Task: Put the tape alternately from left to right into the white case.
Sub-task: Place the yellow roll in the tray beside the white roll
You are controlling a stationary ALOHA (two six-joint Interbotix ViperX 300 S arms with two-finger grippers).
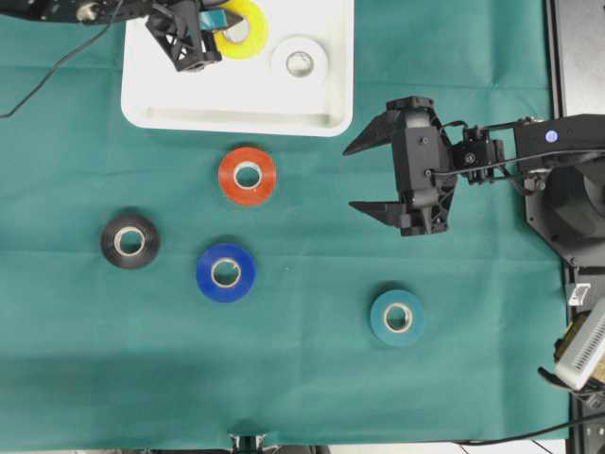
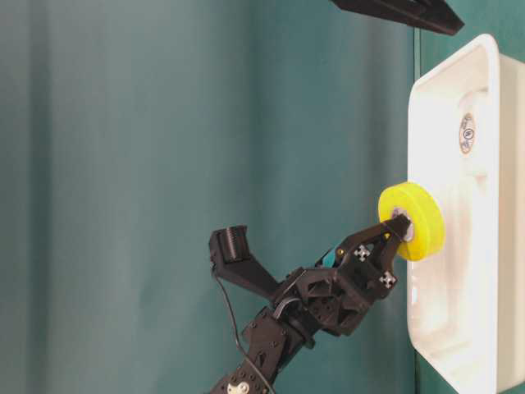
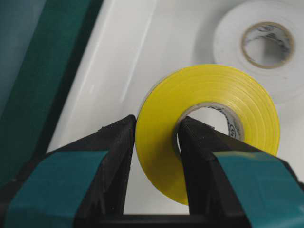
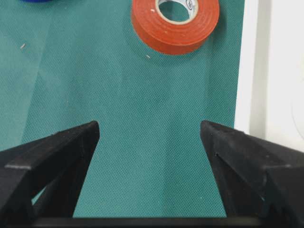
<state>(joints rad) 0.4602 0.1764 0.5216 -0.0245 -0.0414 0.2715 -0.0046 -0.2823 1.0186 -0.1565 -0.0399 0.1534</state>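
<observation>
My left gripper is shut on the yellow tape roll, one finger in its core and one outside. It holds the roll over the white case. A white roll lies flat in the case just beyond it. On the green cloth lie the red-orange roll, the black roll, the blue roll and the teal roll. My right gripper hovers open and empty, right of the red-orange roll.
The right arm's base fills the table's right edge. A black cable trails over the cloth at the upper left. The case's rim shows at the right of the right wrist view.
</observation>
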